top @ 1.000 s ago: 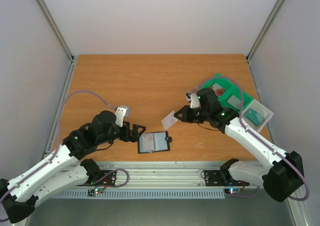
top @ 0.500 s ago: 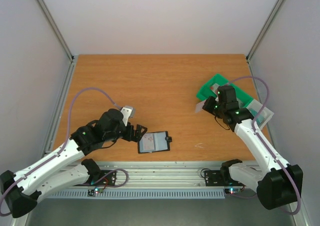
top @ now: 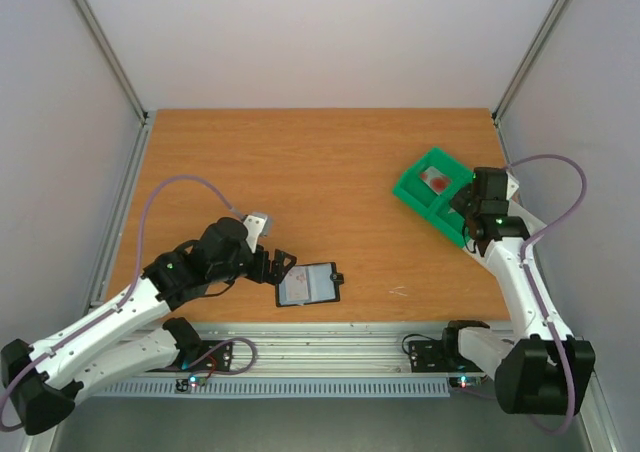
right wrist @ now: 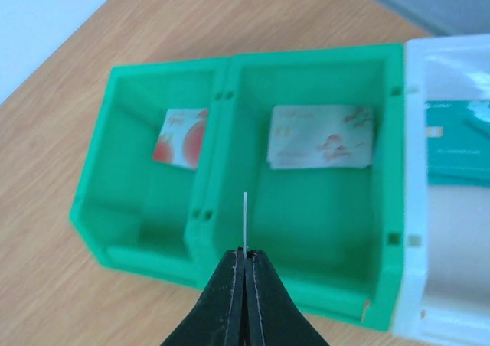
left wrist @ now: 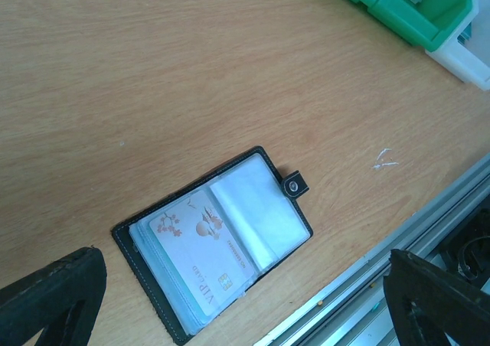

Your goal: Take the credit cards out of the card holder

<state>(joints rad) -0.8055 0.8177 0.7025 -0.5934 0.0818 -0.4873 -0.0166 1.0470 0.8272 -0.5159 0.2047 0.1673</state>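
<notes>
Open black card holder [left wrist: 264, 217], credit card [left wrist: 200, 258] inside

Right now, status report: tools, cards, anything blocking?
Left tool open, by card holder; VIP card inside it. Right tool shut on edge-on card, over green tray. Nothing in the way.

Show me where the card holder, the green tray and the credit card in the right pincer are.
card holder [left wrist: 253, 216], left wrist view, on its clear sleeve.
green tray [right wrist: 208, 177], right wrist view, on the wall between its compartments.
held credit card [right wrist: 245, 220], right wrist view, on its thin edge.
</notes>
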